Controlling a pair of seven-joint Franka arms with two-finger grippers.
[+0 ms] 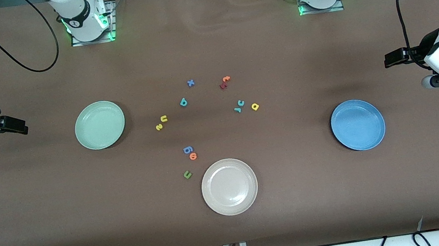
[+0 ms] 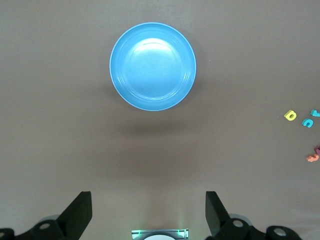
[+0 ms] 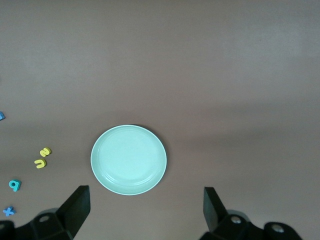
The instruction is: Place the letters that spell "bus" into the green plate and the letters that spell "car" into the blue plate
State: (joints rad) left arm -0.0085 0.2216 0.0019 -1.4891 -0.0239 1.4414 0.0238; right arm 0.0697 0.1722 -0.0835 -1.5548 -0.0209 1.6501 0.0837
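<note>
The green plate (image 1: 99,125) (image 3: 128,159) lies toward the right arm's end, the blue plate (image 1: 357,124) (image 2: 153,66) toward the left arm's end; both hold nothing. Between them lie the teal b (image 1: 183,102) (image 3: 15,185), yellow u (image 1: 164,119) (image 3: 40,163) and yellow s (image 1: 159,127) (image 3: 45,151). Toward the blue plate sit the touching teal c and r (image 1: 241,103) (image 2: 307,123) and the yellow a (image 1: 255,106) (image 2: 290,115). My right gripper (image 1: 20,127) (image 3: 145,207) and left gripper (image 1: 390,58) (image 2: 148,210) hang open and hold nothing, each over its own end of the table.
A beige plate (image 1: 229,186) lies nearest the front camera. Beside it are a dark green u (image 1: 187,174), an orange o (image 1: 193,156) and a blue g (image 1: 187,149). A blue x (image 1: 190,83) and orange and red letters (image 1: 225,81) lie farther back.
</note>
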